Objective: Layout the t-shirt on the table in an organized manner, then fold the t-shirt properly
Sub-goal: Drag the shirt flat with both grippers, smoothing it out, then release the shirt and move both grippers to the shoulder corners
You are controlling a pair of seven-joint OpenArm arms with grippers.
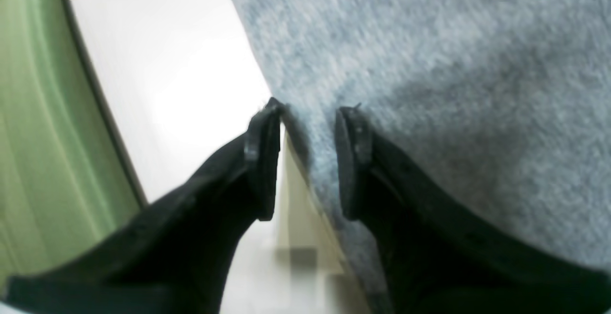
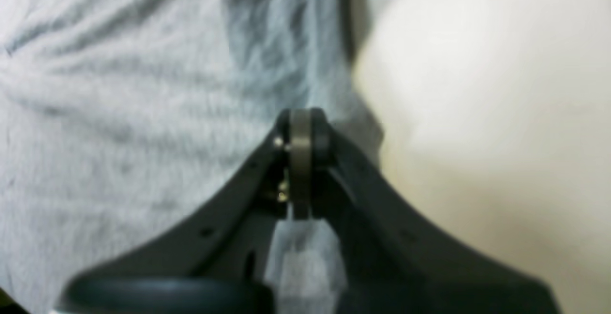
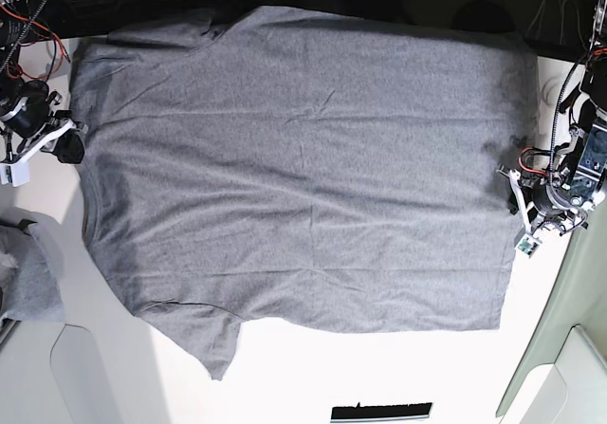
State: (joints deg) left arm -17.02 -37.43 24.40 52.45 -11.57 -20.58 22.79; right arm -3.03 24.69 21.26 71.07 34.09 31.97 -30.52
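The t-shirt (image 3: pixel 294 173) is spread flat across the table (image 3: pixel 379 377), its long axis running left to right, with the left gripper (image 1: pixel 305 161) half open astride its right-hand hem and the right gripper (image 2: pixel 300 128) pinched shut on its left-hand edge.

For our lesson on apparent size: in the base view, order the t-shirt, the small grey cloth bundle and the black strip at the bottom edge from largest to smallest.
1. t-shirt
2. grey cloth bundle
3. black strip
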